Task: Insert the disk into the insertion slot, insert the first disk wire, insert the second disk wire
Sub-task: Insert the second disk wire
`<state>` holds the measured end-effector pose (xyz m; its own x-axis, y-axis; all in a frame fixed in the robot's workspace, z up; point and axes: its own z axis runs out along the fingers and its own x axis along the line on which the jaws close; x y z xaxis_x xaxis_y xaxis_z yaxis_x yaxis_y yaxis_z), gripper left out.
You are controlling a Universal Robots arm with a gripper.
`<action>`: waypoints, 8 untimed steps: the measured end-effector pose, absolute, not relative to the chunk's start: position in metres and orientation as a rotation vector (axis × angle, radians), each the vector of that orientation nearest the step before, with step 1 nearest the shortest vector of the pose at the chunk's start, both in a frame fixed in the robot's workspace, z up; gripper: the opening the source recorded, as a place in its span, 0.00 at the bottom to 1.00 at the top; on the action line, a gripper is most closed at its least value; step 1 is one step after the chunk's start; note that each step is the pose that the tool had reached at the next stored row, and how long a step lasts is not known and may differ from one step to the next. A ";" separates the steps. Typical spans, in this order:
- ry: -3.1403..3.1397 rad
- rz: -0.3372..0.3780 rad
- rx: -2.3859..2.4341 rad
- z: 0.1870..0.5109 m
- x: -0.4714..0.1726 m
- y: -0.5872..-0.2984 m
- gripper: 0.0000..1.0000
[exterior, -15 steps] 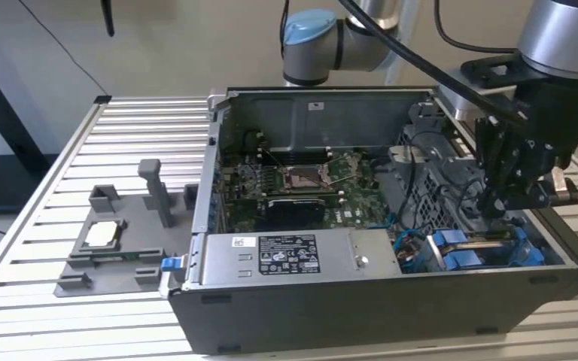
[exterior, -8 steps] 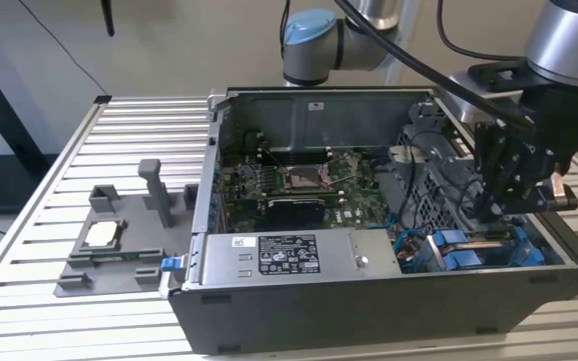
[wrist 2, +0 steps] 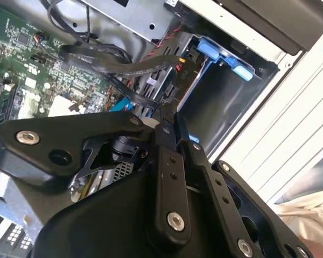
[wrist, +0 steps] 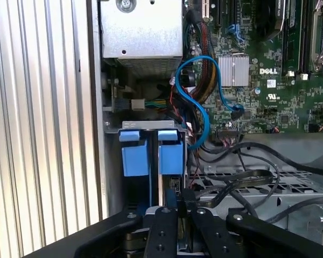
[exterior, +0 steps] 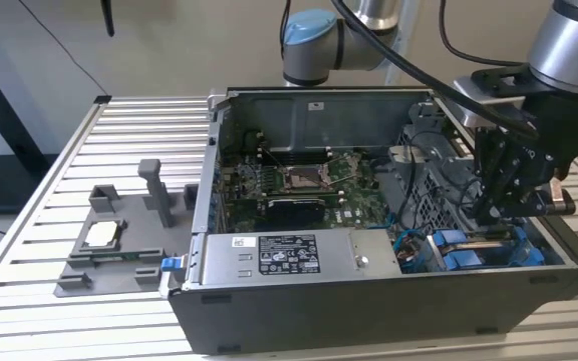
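The disk sits in the insertion slot of the grey drive cage. Its blue carrier tabs face out in both wrist views and at the case's near right corner in the exterior view. My gripper reaches down into the case just behind those tabs. In both wrist views its fingers are closed together on the end of a flat black disk wire, which loops back over the perforated cage. Whether this is the first or second wire cannot be told.
The open computer case lies on a slatted table. Inside are the motherboard, the grey power-supply box and a blue cable with other wire bundles. A grey fixture stands on the exterior view's left.
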<state>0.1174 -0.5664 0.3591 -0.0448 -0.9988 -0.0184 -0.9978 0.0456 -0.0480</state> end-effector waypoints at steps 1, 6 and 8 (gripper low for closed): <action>2.237 -0.034 -2.138 0.359 0.117 -0.566 0.16; 2.238 -0.032 -2.139 0.358 0.118 -0.566 0.16; 2.241 -0.027 -2.141 0.357 0.119 -0.566 0.16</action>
